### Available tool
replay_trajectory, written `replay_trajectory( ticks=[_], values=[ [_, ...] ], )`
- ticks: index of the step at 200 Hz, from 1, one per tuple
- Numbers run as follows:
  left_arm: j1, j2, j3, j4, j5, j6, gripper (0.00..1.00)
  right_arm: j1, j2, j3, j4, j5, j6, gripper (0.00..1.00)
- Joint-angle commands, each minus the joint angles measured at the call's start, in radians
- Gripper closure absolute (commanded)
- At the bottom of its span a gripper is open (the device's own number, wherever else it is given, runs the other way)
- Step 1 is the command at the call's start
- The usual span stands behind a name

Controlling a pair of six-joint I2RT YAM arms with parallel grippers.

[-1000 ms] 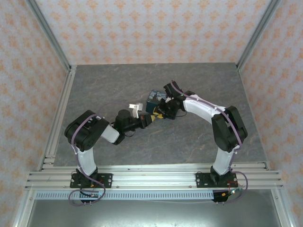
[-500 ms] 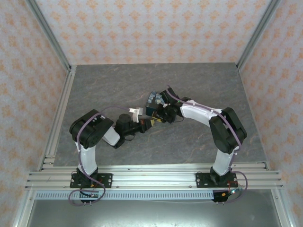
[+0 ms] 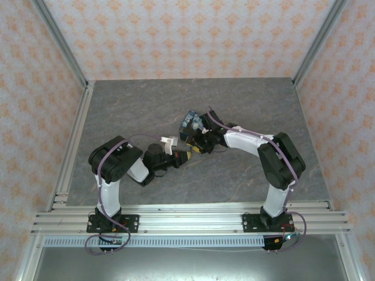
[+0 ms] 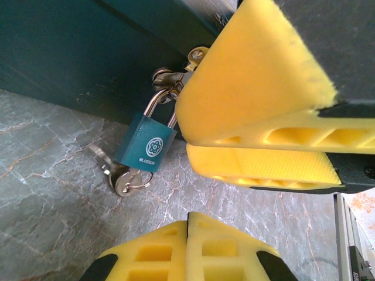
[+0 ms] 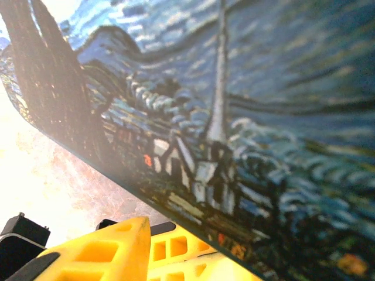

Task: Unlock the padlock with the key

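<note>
left hand (image 4: 187,219): closed tight | right hand (image 4: 186,140): just opposite

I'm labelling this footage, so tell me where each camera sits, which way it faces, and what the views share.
Top external: above and behind the bases, looking down on the table; left arm and right arm converge at the painted tin.
Left wrist: low over the table, facing the tin's side and the padlock at its latch; the left gripper, shut, at bottom, the right gripper's fingers upper right.
Right wrist: close against the tin's painted face; its own fingers at bottom.
Shared: the tin, in all three.
</note>
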Motion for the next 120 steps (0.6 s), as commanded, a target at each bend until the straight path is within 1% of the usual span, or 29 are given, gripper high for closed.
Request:
replay_trajectory(
  ticks=[1,22,40,49,54,78,91,95,120],
  values=[
    [-0.017,0.039,-0.033,-0.090,-0.019,0.020,1.00,0.001,0.011,-0.044,-0.074,-0.026,0.052,0.58],
    [-0.017,0.018,-0.038,-0.112,-0.027,0.025,1.00,0.004,-0.024,-0.052,-0.093,0.026,0.044,0.57],
    [-0.018,-0.021,-0.040,-0.164,-0.036,0.039,1.00,0.021,-0.067,-0.054,-0.135,0.119,0.027,0.57],
    [-0.018,-0.036,-0.038,-0.203,-0.039,0.051,1.00,0.036,-0.088,-0.058,-0.149,0.170,0.024,0.57],
    [-0.017,-0.076,-0.035,-0.230,-0.041,0.059,1.00,0.045,-0.098,-0.060,-0.157,0.200,0.024,0.57],
    [-0.017,-0.151,-0.030,-0.366,-0.055,0.101,1.00,0.098,-0.133,-0.075,-0.171,0.330,0.038,0.57],
    [-0.015,-0.191,-0.034,-0.426,-0.066,0.105,1.00,0.131,-0.134,-0.069,-0.182,0.399,0.037,0.57],
    [-0.015,-0.203,-0.035,-0.445,-0.070,0.134,1.00,0.142,-0.133,-0.066,-0.184,0.421,0.036,0.57],
    [-0.016,-0.283,-0.043,-0.553,-0.099,0.160,1.00,0.198,-0.112,-0.041,-0.191,0.525,0.036,0.56]
  ],
)
